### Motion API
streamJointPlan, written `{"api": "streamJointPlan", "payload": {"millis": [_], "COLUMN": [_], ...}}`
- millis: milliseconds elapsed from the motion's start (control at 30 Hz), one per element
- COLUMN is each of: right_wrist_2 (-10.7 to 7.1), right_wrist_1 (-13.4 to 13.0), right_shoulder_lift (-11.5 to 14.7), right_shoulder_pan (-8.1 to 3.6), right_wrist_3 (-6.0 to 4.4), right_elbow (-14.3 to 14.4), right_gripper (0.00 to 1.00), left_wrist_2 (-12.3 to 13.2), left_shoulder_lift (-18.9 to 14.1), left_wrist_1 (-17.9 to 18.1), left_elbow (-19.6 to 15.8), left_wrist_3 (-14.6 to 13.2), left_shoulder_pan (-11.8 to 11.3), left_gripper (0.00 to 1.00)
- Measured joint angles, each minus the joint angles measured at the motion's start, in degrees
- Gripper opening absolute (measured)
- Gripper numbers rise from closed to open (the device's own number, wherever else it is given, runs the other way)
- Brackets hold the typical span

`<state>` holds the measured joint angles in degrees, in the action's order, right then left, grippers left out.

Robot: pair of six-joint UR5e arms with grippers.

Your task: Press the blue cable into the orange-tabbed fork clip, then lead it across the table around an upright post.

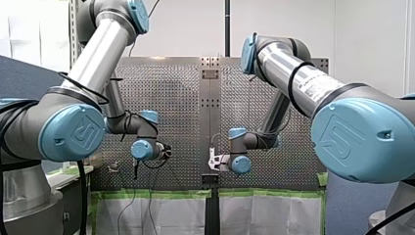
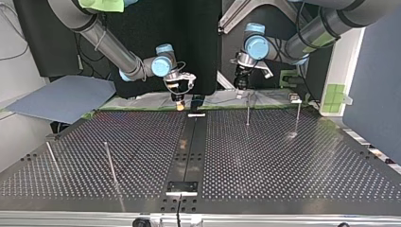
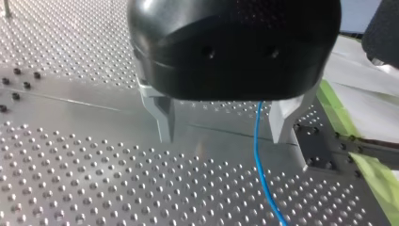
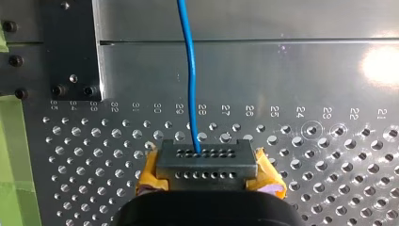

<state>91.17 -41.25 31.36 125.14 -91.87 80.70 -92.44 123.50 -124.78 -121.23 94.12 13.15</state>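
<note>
Right gripper: pressed together on the blue cable, yellow pads showing at either side of its fingers. The cable left the fingertips and ran straight ahead over the perforated worktop, crossing the smooth central strip.

Left gripper: black body, metal fingers spread wide. In the left wrist view the cable passed down between them, nearer one finger than the other, and no contact with either could be made out.

In the top view both grippers stood at the worktop's far edge, the right one at the central strip and the left one just beside it toward the view's right. Two upright posts stood near the left gripper, and two more at the view's near left, well apart from both grippers.
</note>
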Motion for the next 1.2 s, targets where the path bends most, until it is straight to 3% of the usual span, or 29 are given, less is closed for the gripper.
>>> {"api": "streamJointPlan", "payload": {"millis": [333,600,833,1200], "right_wrist_2": [-0.04,-0.1,-0.11,-0.11], "right_wrist_1": [1.3,1.7,2.2,2.3], "right_shoulder_lift": [0.0,0.0,0.0,-0.1], "right_shoulder_pan": [-0.03,0.12,0.22,0.3], "right_wrist_3": [0.09,0.09,0.25,0.27], "right_elbow": [-1.0,-1.0,-1.1,-1.1], "right_gripper": [0.0,0.0,0.0,0.0], "left_wrist_2": [-4.7,-8.5,-10.3,-11.3], "left_shoulder_lift": [0.7,4.6,7.6,8.1], "left_wrist_1": [-0.4,0.4,-0.5,-0.6], "left_elbow": [0.9,3.2,5.8,7.2], "left_wrist_3": [0.0,-0.6,-0.5,-1.0], "left_shoulder_pan": [1.0,1.3,1.6,1.9], "left_gripper": [1.0,1.0,1.0,1.0]}}
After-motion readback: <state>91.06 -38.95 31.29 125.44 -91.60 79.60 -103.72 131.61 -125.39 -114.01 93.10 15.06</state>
